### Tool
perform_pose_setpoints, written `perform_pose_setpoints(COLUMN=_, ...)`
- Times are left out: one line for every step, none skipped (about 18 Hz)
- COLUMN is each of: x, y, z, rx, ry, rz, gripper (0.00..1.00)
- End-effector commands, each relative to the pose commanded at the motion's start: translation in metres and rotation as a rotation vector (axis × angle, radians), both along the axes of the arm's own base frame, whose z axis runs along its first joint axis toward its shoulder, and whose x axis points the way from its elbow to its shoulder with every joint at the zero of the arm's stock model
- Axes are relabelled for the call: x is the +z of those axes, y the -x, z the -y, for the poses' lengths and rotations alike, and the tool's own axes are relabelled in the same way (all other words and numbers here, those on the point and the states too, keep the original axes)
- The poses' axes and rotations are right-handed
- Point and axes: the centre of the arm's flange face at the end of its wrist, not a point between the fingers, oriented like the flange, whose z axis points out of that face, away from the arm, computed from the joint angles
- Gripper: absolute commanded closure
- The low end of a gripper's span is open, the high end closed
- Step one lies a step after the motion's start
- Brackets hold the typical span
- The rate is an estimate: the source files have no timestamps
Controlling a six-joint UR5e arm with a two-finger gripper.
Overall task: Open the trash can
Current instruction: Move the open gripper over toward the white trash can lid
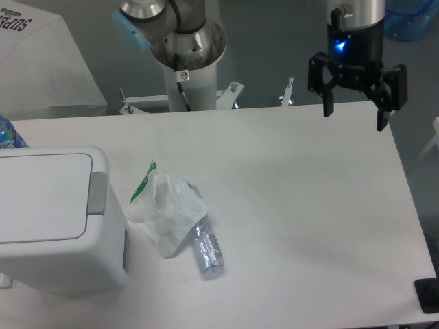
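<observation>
The trash can (55, 219) is a large white boxy bin at the left front of the table. Its flat white lid (41, 195) lies shut, with a grey push tab (98, 193) on its right edge. My gripper (355, 120) hangs at the far right over the back edge of the table, well away from the bin. Its two black fingers are spread apart with nothing between them.
A thin white plastic bag with green print (163, 209) lies right of the bin, with a clear plastic bottle (206, 250) partly under it. The arm's base (186, 58) stands behind the table. A shiny blue package shows at the left edge.
</observation>
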Motion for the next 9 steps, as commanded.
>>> perform_pose_setpoints(x=-0.001, y=0.0, z=0.0, rx=0.003, ry=0.0, rz=0.002, gripper=0.0)
perform_pose_setpoints(x=-0.002, y=-0.001, z=-0.001, rx=0.002, ry=-0.001, rz=0.005, gripper=0.0)
perform_pose_setpoints(x=-0.002, y=-0.002, z=-0.002, rx=0.004, ry=-0.004, rz=0.006, gripper=0.0)
perform_pose_setpoints(x=-0.001, y=-0.003, z=-0.004, rx=0.008, ry=-0.006, rz=0.009, gripper=0.0)
perform_pose_setpoints(x=-0.003, y=-0.006, z=-0.008, rx=0.028, ry=-0.019, rz=0.022, gripper=0.0)
perform_pose_setpoints(x=-0.005, y=-0.012, z=-0.019, rx=0.056, ry=-0.047, rz=0.049, gripper=0.0)
perform_pose_setpoints(x=-0.007, y=-0.02, z=-0.032, rx=0.094, ry=-0.085, rz=0.082, gripper=0.0)
perform_pose_setpoints(x=-0.009, y=-0.023, z=-0.039, rx=0.147, ry=-0.113, rz=0.11, gripper=0.0)
perform_pose_setpoints(x=-0.013, y=-0.026, z=-0.049, rx=0.194, ry=-0.14, rz=0.128, gripper=0.0)
